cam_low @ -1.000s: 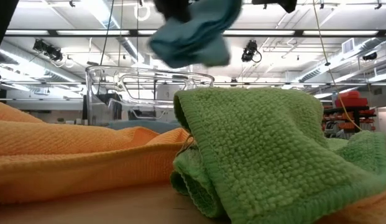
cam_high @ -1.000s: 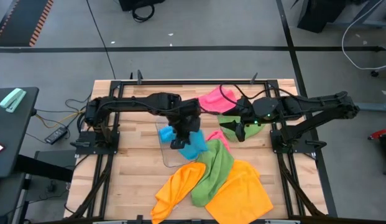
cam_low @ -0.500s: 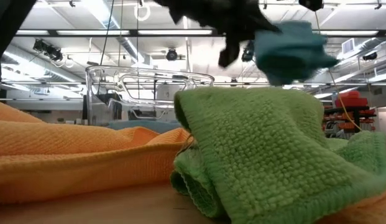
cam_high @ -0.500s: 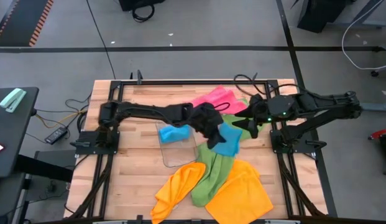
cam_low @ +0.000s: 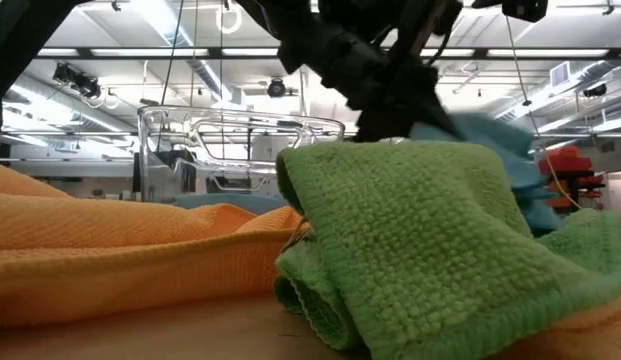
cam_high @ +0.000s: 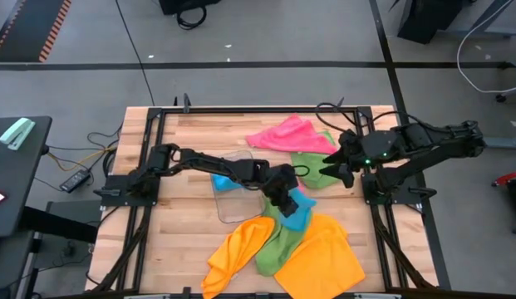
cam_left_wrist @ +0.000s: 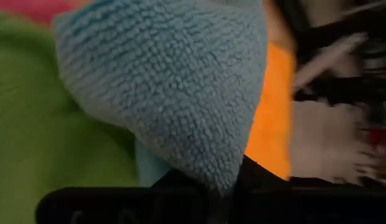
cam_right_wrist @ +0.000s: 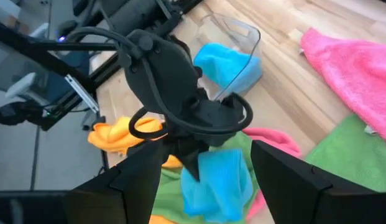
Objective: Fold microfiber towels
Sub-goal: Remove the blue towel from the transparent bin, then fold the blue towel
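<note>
Table (cam_high: 179,241), slatted wood with a black frame along its edges. The bare wood lies mostly on the left half and along the far edge; the middle and near right are crowded with cloth. Left gripper (cam_high: 282,202), reached out over the table's middle, is clenched on a sky-blue towel (cam_high: 297,209), which hangs bunched below it and rests on the green towel (cam_high: 278,237). In the left wrist view the blue pile takes up the middle of the frame, a fuzzy looped weave coming to a rounded corner. Right gripper (cam_high: 339,170) hovers near the right edge with jaws apart, grasping nothing, over a second green towel (cam_high: 307,162). Pink towel (cam_high: 284,134) lies crumpled near the far edge. Orange towels (cam_high: 320,257) are heaped at the near edge, one partly under the green. Clear tray (cam_high: 234,199) sits left of centre, with another blue towel (cam_high: 228,181) in it.
</note>
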Available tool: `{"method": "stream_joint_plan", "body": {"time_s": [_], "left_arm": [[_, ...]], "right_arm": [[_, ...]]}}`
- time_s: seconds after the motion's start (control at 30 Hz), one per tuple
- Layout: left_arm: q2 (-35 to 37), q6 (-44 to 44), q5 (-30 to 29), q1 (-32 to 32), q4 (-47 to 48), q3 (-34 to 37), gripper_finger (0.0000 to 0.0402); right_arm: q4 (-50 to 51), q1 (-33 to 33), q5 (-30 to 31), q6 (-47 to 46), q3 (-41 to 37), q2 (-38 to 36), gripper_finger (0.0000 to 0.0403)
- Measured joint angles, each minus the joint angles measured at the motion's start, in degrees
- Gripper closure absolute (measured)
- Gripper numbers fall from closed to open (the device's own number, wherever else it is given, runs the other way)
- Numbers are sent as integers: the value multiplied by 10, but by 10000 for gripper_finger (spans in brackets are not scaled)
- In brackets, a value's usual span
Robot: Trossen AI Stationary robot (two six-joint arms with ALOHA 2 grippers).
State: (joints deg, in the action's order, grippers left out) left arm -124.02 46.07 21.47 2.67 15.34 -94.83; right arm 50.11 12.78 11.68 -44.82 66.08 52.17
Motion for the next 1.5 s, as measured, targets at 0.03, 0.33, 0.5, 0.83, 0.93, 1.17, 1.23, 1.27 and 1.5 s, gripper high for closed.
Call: {"method": "stream_joint_plan", "body": {"time_s": [0.03, 0.33, 0.5, 0.83, 0.93, 1.17, 1.23, 1.27, 1.5], "left_arm": [[0, -2, -11, 2, 16, 0, 363], [3, -24, -34, 2, 60, 0, 309], [21, -57, -49, -1, 59, 0, 254], [47, -78, -83, -11, 71, -1, 201], [53, -82, -84, -16, 74, 0, 203], [80, -124, -85, -30, 74, 0, 222], [89, -137, -88, -35, 75, 0, 227], [93, -141, -89, -38, 74, 0, 229], [104, -149, -88, -49, 73, 0, 229]], "right_arm": [[0, 2, 0, 0, 0, 4, 148], [10, 17, -20, 15, -10, 56, 148], [0, 17, -50, 5, -85, 53, 148], [-145, 16, -58, -34, -252, 48, 148], [-197, 16, -60, -48, -286, 54, 148], [-270, 16, -67, -53, -331, 64, 148], [-267, 16, -61, -43, -340, 69, 148], [-273, 15, -59, -35, -343, 74, 148], [-372, 16, -85, 9, -364, 136, 155]]}}
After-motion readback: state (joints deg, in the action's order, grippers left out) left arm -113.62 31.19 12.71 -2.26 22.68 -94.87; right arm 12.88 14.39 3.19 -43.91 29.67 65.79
